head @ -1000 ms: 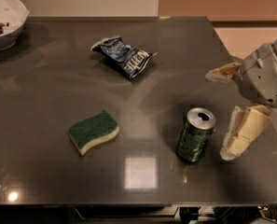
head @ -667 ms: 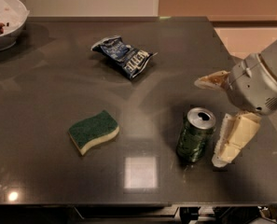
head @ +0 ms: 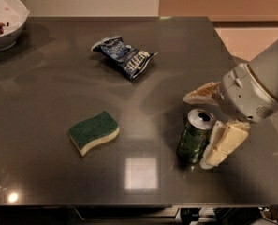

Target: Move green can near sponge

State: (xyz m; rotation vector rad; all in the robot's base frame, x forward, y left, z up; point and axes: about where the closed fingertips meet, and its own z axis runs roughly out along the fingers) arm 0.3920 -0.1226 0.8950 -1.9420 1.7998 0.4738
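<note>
the gripper point(head: 197, 131) straddles the upright green can point(head: 193, 139) with fingers spread wide, well apart from the sponge point(head: 93, 132).

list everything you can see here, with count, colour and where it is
table: one, dark grey and glossy, fills most of the view
bowl: one, white, far left corner, some small dark bits inside
snack bag: one, blue and white, crumpled, far centre
sponge: one, dark green top on a pale base, near left of centre
green can: one, dark green with a silver top, upright, near right
arm: one, light grey, coming in from the right edge
tool: one, cream fingers spread open, one on each side of the green can
</note>
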